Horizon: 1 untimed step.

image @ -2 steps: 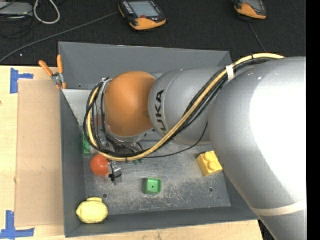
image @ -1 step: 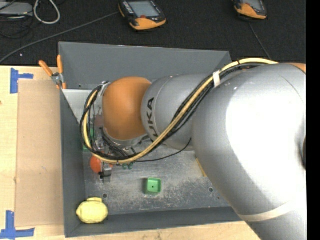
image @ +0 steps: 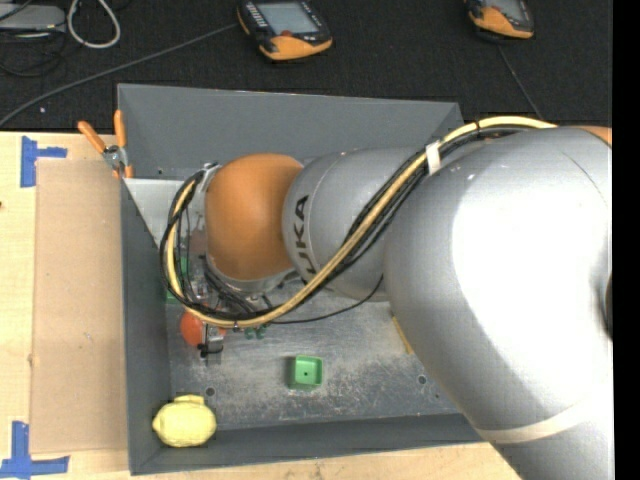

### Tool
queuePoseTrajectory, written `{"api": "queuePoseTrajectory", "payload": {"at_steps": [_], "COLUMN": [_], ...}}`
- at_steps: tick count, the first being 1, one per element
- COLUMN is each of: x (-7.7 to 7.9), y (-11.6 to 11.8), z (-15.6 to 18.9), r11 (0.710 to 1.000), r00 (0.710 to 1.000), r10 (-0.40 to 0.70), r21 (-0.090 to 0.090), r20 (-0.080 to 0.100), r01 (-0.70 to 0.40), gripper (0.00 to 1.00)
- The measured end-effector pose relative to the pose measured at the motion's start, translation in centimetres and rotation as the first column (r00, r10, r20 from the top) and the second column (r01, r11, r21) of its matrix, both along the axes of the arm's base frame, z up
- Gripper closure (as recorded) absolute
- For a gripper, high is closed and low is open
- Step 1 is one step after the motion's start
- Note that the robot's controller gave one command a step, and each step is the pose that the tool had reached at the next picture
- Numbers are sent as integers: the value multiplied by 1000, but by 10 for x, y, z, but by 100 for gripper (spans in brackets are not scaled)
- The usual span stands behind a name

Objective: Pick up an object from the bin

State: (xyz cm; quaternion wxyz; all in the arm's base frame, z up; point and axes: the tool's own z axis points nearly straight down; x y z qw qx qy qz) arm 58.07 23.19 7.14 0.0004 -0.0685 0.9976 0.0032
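My gripper [image: 210,346] hangs low over the bin's left side, just under the arm's orange cover, and only a small dark part of it shows. A small orange-red thing [image: 189,327] lies right beside it on the left, partly hidden by cables; I cannot tell whether it touches the gripper. A green square block [image: 304,372] lies on the floor to the gripper's right and a little nearer the front. A yellow lemon-shaped thing [image: 184,423] rests in the front left corner.
The arm and its orange cover hide the bin's middle and right. Small green bits [image: 251,333] peek out under the cover. The bin's left wall stands close to the gripper.
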Motion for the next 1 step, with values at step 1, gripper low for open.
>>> {"api": "queuePoseTrajectory", "payload": {"at_steps": [1], "x": [0], "y": [-2], "z": [45], "r11": [1000], "r00": [1000], "r10": [1], "r21": [-4], "r20": [-9], "r01": [-1], "gripper": [100]}}
